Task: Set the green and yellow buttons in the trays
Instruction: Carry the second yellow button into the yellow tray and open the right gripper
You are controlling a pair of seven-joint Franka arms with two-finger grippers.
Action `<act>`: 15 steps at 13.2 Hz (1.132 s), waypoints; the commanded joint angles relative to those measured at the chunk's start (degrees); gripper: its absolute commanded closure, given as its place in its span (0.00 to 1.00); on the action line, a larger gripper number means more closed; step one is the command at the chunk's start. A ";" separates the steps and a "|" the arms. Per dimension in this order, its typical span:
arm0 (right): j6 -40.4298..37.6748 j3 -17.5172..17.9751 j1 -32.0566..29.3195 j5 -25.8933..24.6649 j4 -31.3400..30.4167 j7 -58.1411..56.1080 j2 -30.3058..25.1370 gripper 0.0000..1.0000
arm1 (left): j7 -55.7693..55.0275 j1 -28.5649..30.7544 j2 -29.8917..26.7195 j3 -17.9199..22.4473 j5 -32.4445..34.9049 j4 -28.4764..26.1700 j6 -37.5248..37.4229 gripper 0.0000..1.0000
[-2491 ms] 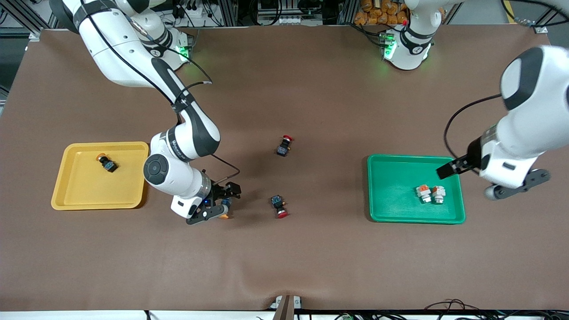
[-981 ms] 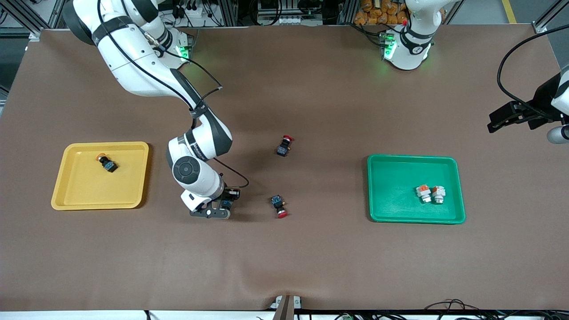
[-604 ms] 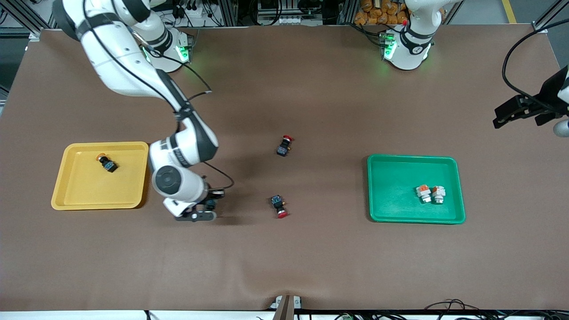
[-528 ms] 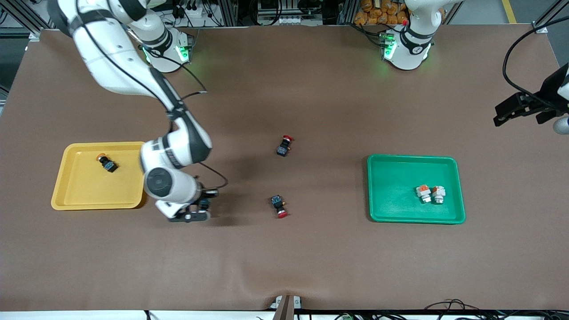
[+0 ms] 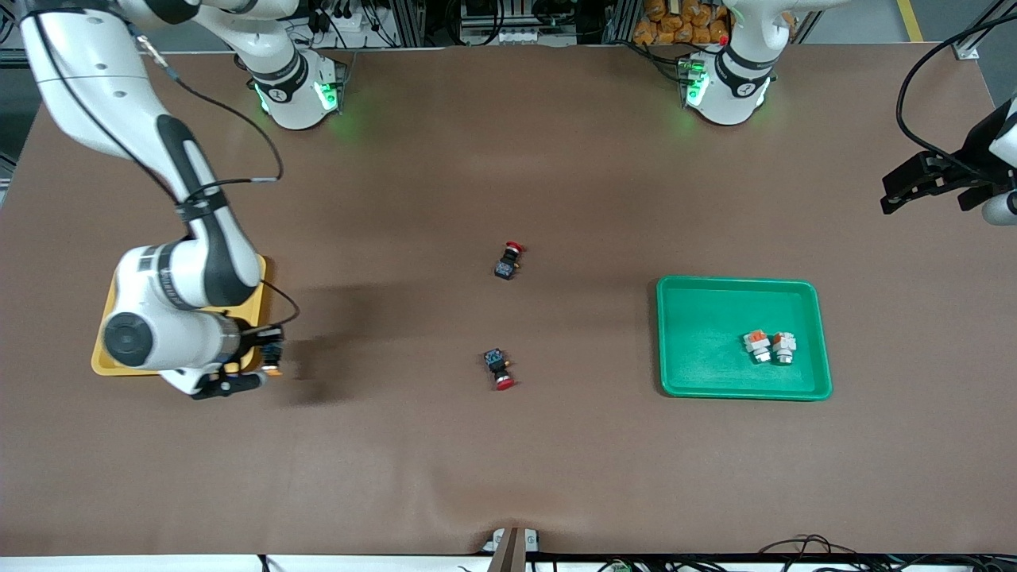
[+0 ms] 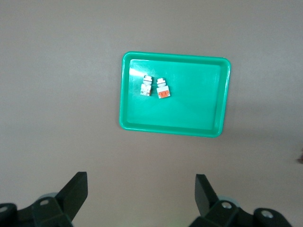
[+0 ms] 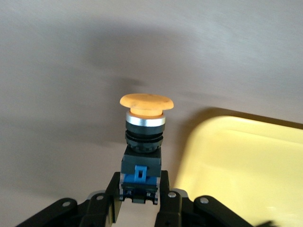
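My right gripper (image 7: 139, 189) is shut on the black body of a yellow-capped button (image 7: 143, 142), held in the air with its cap pointing away. In the front view that gripper (image 5: 256, 367) hangs over the yellow tray (image 5: 102, 359), at its corner nearest the table's middle. The right arm hides most of that tray. The green tray (image 5: 743, 393) lies toward the left arm's end and holds two white-bodied green buttons (image 5: 757, 345) (image 5: 784, 346) side by side. My left gripper (image 6: 140, 189) waits open and empty, high above the table beside the green tray (image 6: 175, 127).
Two black buttons with red caps lie on the brown mat mid-table: one (image 5: 508, 260) farther from the front camera, one (image 5: 499, 369) nearer. The left hand (image 5: 989, 202) shows at the mat's edge at the left arm's end.
The right arm has swung from mid-table to the yellow tray's corner, carrying the yellow-capped button. The left arm has risen and moved aside.
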 commanded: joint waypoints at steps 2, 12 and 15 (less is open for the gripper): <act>-2.10 1.09 -7.66 -0.21 -3.22 -11.47 -2.37 1.00 | 0.86 -0.22 -0.92 0.90 -0.62 0.13 -0.24 0.00; -2.81 0.74 -11.72 2.34 -6.30 -20.46 -1.76 0.00 | 0.95 -0.04 -1.01 1.17 -0.27 0.13 -0.33 0.00; -10.25 1.00 -10.84 2.52 0.52 -20.11 -1.93 0.00 | 0.86 -0.04 -1.01 1.17 -0.54 0.13 -1.47 0.00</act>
